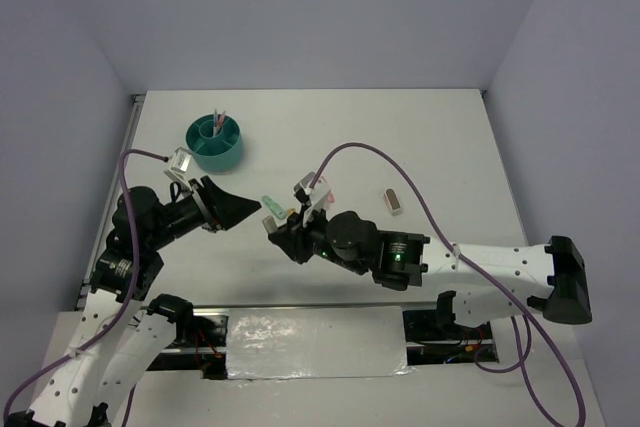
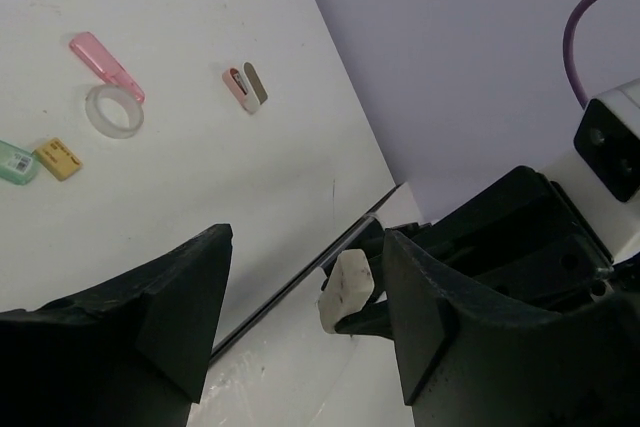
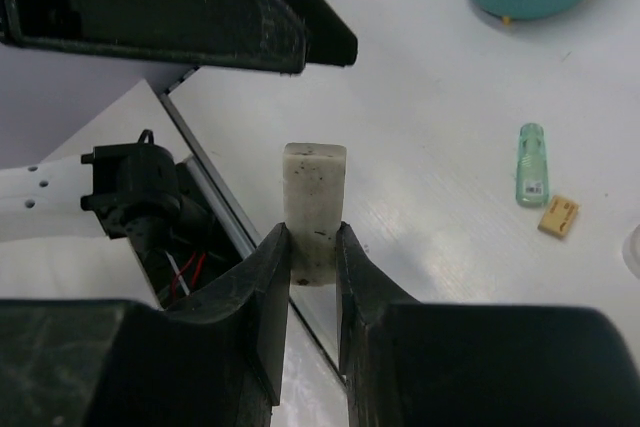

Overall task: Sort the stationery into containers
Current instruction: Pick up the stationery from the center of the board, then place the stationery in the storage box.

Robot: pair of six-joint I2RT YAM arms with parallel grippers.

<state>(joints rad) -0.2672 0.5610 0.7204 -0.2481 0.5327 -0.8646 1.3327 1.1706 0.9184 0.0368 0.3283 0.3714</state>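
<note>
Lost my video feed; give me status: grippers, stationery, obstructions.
Right gripper shut on white eraser, held off the table. Left gripper open, empty, facing it. Teal organizer far left, pens inside. Nothing between left fingers and eraser.

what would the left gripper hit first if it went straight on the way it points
Likely the white eraser pinched in the right gripper, dead ahead of the left gripper; depth is unclear.

Smooth teal plastic organizer (image 1: 218, 159); matt, speckled, seemingly rubbery white eraser (image 3: 314, 197).

Whitish eraser (image 3: 314, 187) in right gripper (image 3: 313, 252)
</note>
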